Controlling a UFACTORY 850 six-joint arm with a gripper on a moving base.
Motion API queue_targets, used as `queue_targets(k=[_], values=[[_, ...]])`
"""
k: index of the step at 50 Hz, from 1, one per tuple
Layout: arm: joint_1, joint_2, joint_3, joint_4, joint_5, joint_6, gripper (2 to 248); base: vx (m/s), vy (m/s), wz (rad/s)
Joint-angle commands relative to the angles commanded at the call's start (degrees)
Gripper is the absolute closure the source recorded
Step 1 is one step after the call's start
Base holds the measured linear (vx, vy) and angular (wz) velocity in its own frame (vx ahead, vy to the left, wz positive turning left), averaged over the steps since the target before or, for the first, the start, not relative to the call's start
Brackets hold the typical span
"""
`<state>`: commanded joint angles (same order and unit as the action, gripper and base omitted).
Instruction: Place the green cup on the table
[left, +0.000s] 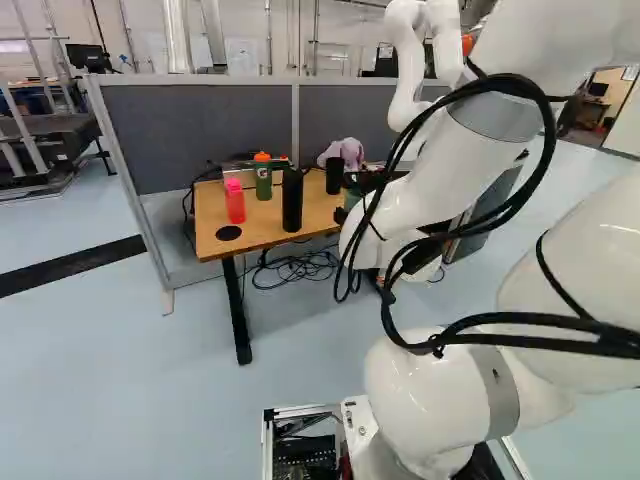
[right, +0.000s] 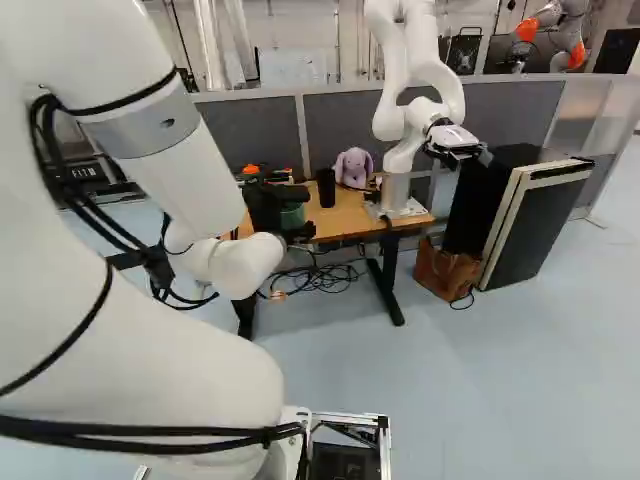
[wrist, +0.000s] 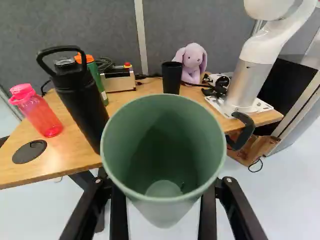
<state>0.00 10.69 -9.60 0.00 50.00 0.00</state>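
Observation:
In the right base view my gripper (right: 266, 206) is at the table's front edge, around the green cup (right: 292, 216). In the wrist view the gripper (wrist: 163, 201) has one finger on either side of the green cup (wrist: 164, 212), shut on it. The cup's open mouth faces the camera and its dark handle points toward the white robot base. Behind the cup lies the wooden table (wrist: 132, 100); floor shows around the cup's lower part. Whether its bottom touches anything is hidden.
On the table stand a pink bottle (wrist: 42, 114), a black bottle (wrist: 82, 102), a green bottle (left: 263, 178), a black cup (wrist: 171, 77), a plush rabbit (wrist: 193, 62) and another robot (wrist: 245, 82). A grey partition (left: 200, 130) rises behind.

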Motion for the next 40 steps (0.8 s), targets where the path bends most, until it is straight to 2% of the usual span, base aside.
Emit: queue_targets(k=[40], values=[[0.00, -10.78, -10.31, 0.00, 0.00, 0.00, 126, 0.002, 0.001, 0.000]])
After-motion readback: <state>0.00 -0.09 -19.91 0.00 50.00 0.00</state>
